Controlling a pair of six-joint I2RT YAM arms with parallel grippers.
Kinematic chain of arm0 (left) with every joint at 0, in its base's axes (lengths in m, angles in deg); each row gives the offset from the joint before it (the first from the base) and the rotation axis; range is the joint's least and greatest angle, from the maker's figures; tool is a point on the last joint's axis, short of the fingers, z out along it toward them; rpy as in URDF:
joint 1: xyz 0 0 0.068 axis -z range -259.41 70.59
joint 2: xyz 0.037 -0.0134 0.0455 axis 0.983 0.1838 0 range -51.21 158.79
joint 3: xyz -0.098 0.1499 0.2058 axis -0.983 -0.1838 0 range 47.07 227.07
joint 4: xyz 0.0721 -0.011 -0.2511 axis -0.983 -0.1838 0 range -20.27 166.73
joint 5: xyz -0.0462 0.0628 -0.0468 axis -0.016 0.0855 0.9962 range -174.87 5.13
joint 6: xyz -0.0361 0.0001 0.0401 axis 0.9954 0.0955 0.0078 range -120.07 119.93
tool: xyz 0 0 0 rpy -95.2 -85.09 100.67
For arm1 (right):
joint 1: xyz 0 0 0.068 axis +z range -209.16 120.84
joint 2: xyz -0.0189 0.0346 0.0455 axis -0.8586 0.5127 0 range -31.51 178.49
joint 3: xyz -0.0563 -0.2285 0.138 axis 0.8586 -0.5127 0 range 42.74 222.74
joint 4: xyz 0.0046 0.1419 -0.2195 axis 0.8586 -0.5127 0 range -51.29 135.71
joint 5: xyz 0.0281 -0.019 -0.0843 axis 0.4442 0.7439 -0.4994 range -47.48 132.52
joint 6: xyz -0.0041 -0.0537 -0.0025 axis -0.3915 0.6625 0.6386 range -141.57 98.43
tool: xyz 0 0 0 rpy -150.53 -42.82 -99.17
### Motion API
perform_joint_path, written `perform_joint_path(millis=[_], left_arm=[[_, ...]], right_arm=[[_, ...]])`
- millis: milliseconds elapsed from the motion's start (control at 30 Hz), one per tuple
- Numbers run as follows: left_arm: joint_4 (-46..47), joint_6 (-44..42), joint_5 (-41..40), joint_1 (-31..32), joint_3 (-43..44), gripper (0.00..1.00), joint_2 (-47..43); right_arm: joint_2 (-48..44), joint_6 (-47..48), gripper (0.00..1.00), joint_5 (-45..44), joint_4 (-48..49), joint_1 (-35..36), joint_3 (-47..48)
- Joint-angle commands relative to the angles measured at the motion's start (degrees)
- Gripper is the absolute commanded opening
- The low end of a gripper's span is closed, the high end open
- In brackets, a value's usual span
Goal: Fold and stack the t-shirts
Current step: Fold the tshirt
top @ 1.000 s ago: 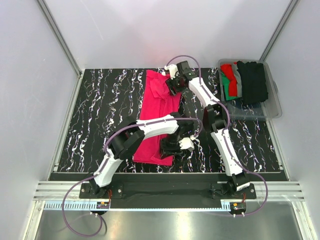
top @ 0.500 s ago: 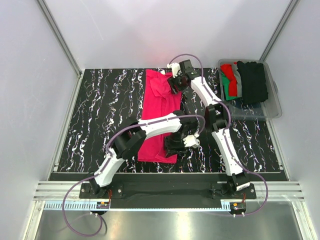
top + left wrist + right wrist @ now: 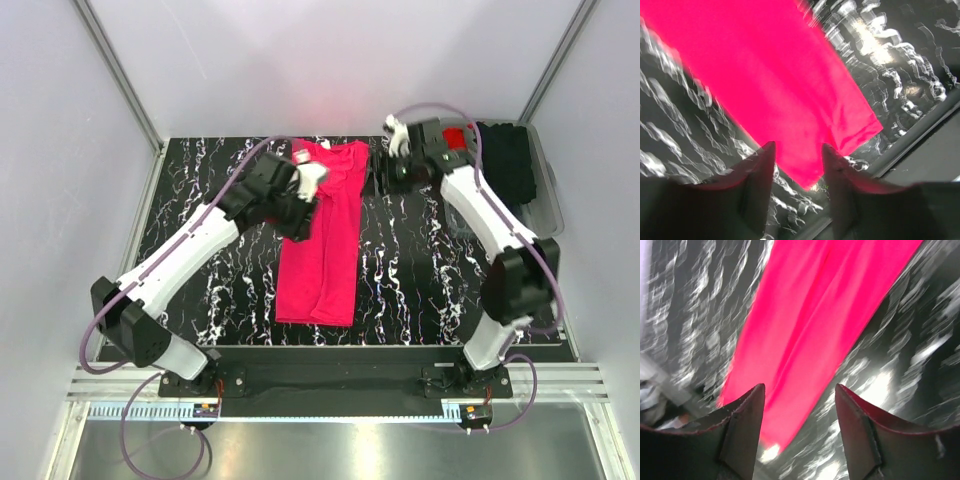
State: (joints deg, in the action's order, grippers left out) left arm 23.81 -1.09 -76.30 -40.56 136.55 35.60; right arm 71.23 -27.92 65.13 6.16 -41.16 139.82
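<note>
Jaws on the left claw point(image 3: 798, 146) stand half apart, holding nothing. The pinkish-red t-shirt point(image 3: 325, 250) lies flat on the table, stretching out ahead of them. The right claw point(image 3: 800, 387) gapes wide, empty too, with the same shirt ahead of it. Other t-shirts point(image 3: 505, 160) sit in a bin point(image 3: 550, 212) just beside it.

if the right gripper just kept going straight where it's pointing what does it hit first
Most likely the pinkish-red t-shirt: in the right wrist view it fills the gap ahead of the open right gripper, with nothing in between. Blur leaves the distance unclear.
</note>
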Motion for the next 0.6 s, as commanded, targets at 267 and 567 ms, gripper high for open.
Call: perform_joint_path(millis=[267, 567], left_arm=[[16.5, 32.6, 13.8, -15.8, -35.1, 0.66, -4.3], [22.1, 39.9, 17.6, -19.8, -46.6, 0.66, -4.0]], right_arm=[[-8.2, -27.2, 0.60, 17.7, 11.5, 5.4, -44.7], [-5.6, -31.2, 0.59, 16.4, 14.9, 10.8, -48.1]])
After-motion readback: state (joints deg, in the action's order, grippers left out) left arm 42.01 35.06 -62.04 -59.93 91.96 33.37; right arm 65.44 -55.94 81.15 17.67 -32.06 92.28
